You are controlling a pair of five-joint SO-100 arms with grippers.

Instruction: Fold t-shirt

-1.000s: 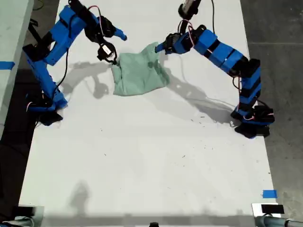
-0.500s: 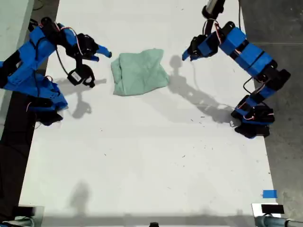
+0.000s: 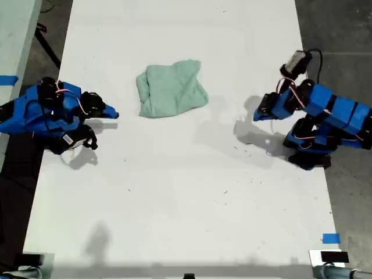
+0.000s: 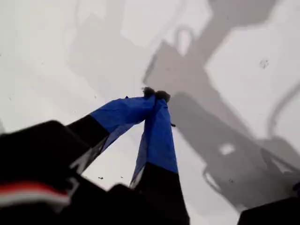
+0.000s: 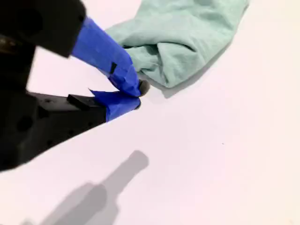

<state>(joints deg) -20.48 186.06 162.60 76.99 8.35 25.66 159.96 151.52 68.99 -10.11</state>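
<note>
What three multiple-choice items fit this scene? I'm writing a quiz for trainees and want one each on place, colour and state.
1. In the exterior view, where does the t-shirt lie on the table?
A. In the upper half, between the two arms
B. At the bottom edge, beside the blue tape
C. Draped over an arm

2. What colour is the t-shirt?
A. White
B. Pale mint green
C. Dark blue

3. How do my first end effector and my second end effector stand?
A. Both open
B. Both shut on the t-shirt
C. Both shut, holding nothing

Answers: 1 A, since the bunched cloth sits between the arms, apart from both. 2 B, as the exterior and second wrist views show. 3 C, since in each wrist view the tips meet with no cloth between them.
</note>
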